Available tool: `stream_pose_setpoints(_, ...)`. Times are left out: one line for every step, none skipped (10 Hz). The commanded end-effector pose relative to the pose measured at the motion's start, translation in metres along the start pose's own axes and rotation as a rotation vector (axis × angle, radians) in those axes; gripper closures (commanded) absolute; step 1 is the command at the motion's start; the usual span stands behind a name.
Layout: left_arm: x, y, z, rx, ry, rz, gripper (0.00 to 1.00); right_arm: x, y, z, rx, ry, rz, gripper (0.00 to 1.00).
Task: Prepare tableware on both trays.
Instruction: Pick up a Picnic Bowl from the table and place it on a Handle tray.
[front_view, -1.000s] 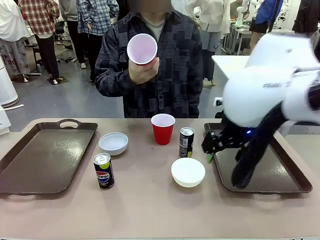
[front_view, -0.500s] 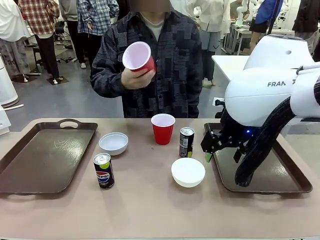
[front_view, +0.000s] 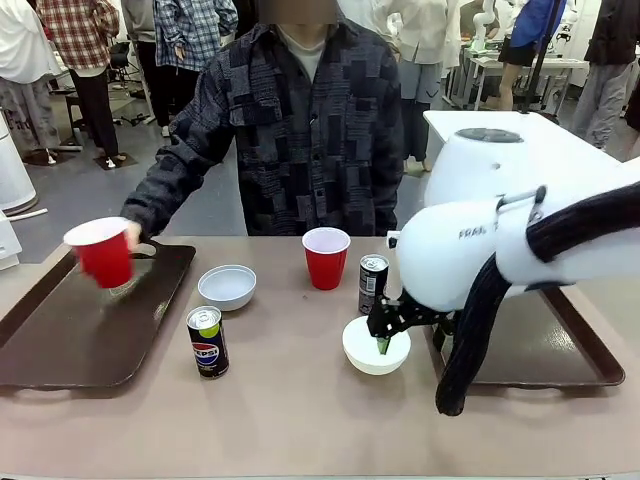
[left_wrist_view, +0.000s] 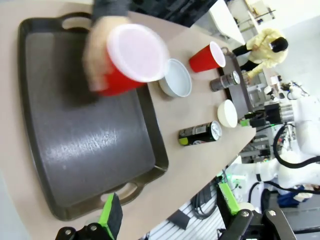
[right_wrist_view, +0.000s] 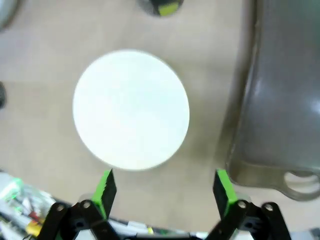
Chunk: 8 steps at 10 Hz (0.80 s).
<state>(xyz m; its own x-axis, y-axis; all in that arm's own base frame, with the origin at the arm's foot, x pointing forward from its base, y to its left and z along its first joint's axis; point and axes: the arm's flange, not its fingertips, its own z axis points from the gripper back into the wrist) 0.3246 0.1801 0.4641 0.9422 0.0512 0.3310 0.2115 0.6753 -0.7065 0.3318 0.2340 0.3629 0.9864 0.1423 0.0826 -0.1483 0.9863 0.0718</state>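
Note:
A person's hand lowers a red cup (front_view: 98, 252) (left_wrist_view: 131, 57) over the left tray (front_view: 60, 340) (left_wrist_view: 80, 150). On the table between the trays stand a second red cup (front_view: 326, 257), a black-silver can (front_view: 372, 283), a Pepsi can (front_view: 207, 341) and two white bowls (front_view: 227, 286). My right gripper (front_view: 384, 335) (right_wrist_view: 164, 189) hangs open just above the nearer white bowl (front_view: 375, 350) (right_wrist_view: 131, 110), with one green finger to either side of its near rim. My left gripper (left_wrist_view: 170, 212) is open and holds nothing, high above the left tray's near end.
The right tray (front_view: 570, 360) (right_wrist_view: 287, 100) lies bare beside the nearer bowl, partly hidden by my right arm. The person stands at the table's far side. Other people and tables are farther back.
The person brought the red cup down from chest height to the left tray. My right arm swung left from over the right tray to above the nearer white bowl.

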Motion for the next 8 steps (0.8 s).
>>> stream_pose_setpoints(0.000,-0.001,0.002,-0.007,-0.012,0.016,0.00,0.023,0.004,-0.024,-0.050,-0.006,-0.045,0.00)
stream_pose_setpoints(0.000,-0.001,0.002,-0.007,-0.012,0.016,0.00,0.032,0.000,-0.034,-0.048,-0.006,-0.041,0.00)
stream_pose_setpoints(0.000,-0.001,0.002,-0.007,-0.012,0.016,0.00,0.035,-0.004,-0.042,-0.060,0.000,-0.038,0.58)
stream_pose_setpoints(0.000,-0.001,0.002,-0.007,-0.012,0.016,0.00,0.038,-0.006,-0.043,-0.062,-0.012,-0.039,0.59)
stream_pose_setpoints(0.000,-0.001,0.002,-0.007,-0.012,0.016,0.00,0.040,-0.006,-0.041,-0.050,-0.025,-0.043,1.00)
stream_pose_setpoints(0.000,-0.001,0.002,-0.007,-0.012,0.016,0.00,0.040,-0.004,-0.037,-0.040,-0.043,-0.043,0.64)
stream_pose_setpoints(0.000,-0.001,0.002,-0.007,-0.012,0.016,0.00,0.041,-0.003,-0.035,-0.032,-0.050,-0.044,1.00)
stream_pose_setpoints(0.000,-0.001,0.002,-0.007,-0.012,0.016,0.00,0.042,-0.004,-0.034,-0.033,-0.055,-0.047,1.00)
